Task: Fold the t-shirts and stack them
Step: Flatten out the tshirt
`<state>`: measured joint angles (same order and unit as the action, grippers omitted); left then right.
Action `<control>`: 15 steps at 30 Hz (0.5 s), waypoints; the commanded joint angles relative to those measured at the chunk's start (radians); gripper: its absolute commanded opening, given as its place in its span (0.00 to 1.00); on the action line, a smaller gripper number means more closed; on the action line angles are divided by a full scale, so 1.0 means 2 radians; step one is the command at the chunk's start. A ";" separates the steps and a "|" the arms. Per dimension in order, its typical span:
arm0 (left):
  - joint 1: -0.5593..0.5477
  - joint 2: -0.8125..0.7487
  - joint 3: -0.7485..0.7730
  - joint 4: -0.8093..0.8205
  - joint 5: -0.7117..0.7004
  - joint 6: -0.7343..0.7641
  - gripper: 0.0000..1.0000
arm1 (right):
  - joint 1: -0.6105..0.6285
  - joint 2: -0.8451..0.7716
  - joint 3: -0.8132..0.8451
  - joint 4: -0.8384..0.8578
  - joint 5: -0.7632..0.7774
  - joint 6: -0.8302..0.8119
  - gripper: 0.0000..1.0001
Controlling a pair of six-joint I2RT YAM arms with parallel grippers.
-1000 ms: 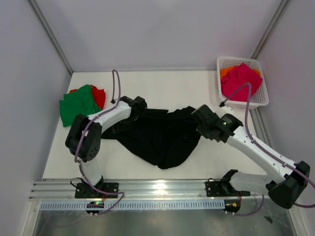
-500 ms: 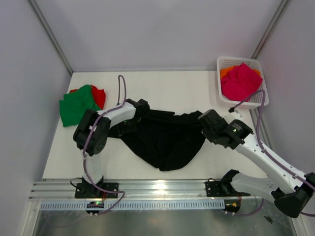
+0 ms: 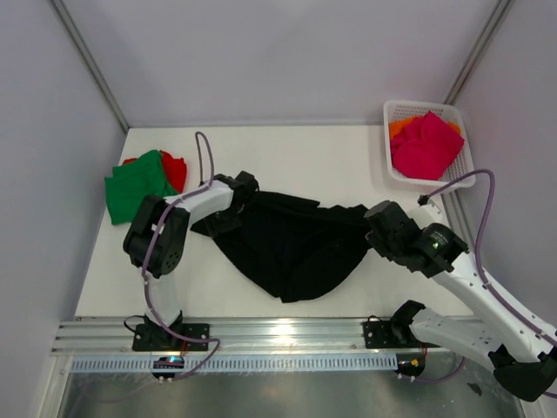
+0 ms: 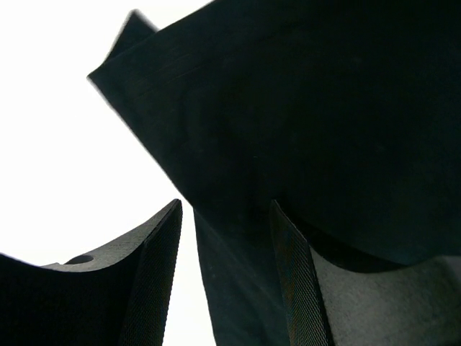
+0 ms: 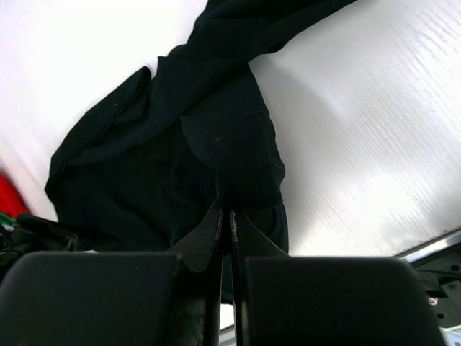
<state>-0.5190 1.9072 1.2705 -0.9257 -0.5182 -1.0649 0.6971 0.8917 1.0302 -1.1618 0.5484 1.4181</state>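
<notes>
Rightward and toward the near edge the right gripper (image 3: 376, 218) has travelled, its jaws pinched tight on a fold of the large black cloth t-shirt (image 3: 287, 248), which now lies stretched across the middle of the white table (image 3: 296, 152). At that shirt's left end the left gripper (image 3: 237, 193) has its jaws partly apart, a black hem lying loose between them. A green cloth t-shirt (image 3: 135, 187) overlaps a red cloth t-shirt (image 3: 174, 170) at the left edge, while a magenta-pink cloth t-shirt (image 3: 426, 144) and an orange cloth t-shirt (image 3: 400, 128) fill the white lattice plastic basket (image 3: 418, 109).
</notes>
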 commanded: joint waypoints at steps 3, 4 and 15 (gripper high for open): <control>0.045 0.013 -0.012 -0.041 -0.032 -0.035 0.55 | -0.002 -0.015 0.008 -0.053 0.023 0.017 0.03; 0.048 0.009 -0.012 -0.043 -0.037 -0.034 0.55 | -0.002 -0.016 0.009 -0.061 0.020 0.019 0.03; 0.050 -0.029 0.016 -0.069 -0.069 -0.029 0.55 | -0.002 -0.131 -0.015 -0.190 -0.049 0.092 0.03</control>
<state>-0.4240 1.9060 1.2709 -1.0218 -0.5835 -1.1004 0.6971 0.7292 1.0218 -1.3209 0.4706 1.5116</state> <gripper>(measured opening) 0.549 0.051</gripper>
